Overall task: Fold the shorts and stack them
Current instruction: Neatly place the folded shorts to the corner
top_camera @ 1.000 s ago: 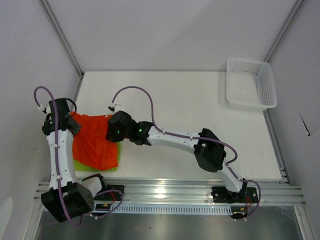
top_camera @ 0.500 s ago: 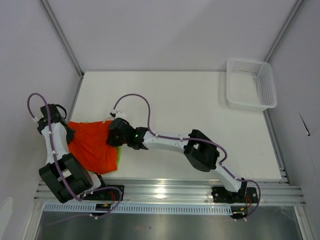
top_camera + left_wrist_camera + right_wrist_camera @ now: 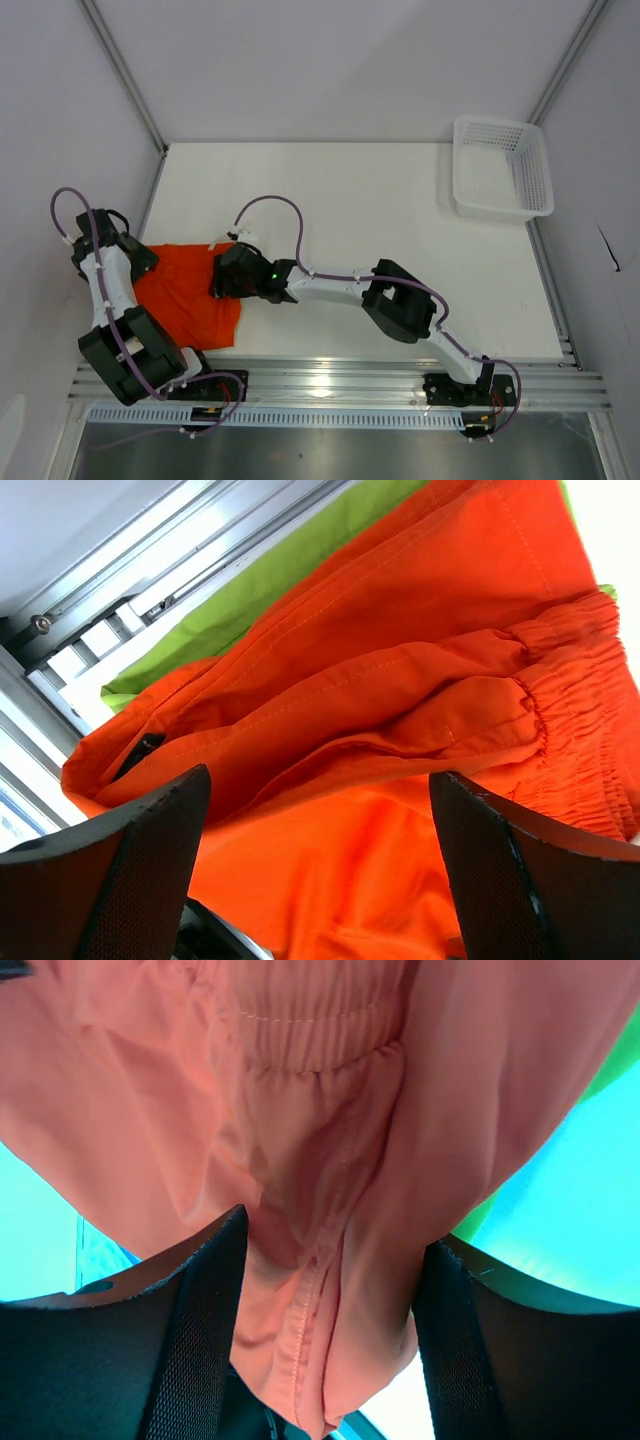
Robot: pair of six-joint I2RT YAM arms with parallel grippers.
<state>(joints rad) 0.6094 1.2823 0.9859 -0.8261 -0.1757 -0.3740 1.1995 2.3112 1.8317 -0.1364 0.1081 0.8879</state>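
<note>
Left gripper [image 3: 142,256] and right gripper [image 3: 224,276] flank the orange shorts [image 3: 190,295], which lie at the near-left corner of the table [image 3: 400,220]. Left wrist: fingers parted, released; orange lies over the green shorts [image 3: 290,570]. Right wrist: fingers parted, a loose fold between them. Fabric judged light and limp; best grasped at the waistband [image 3: 580,730]. Earlier both grippers were clamped and the cloth bunched

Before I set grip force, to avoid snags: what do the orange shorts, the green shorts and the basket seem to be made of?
Orange shorts: thin woven fabric, likely synthetic, matte; stitched seams, a gathered elastic waistband and soft folds show. Green shorts: seemingly a similar smooth matte fabric; only a flat strip shows. Basket: white rigid plastic by its look, with mesh walls.
</note>
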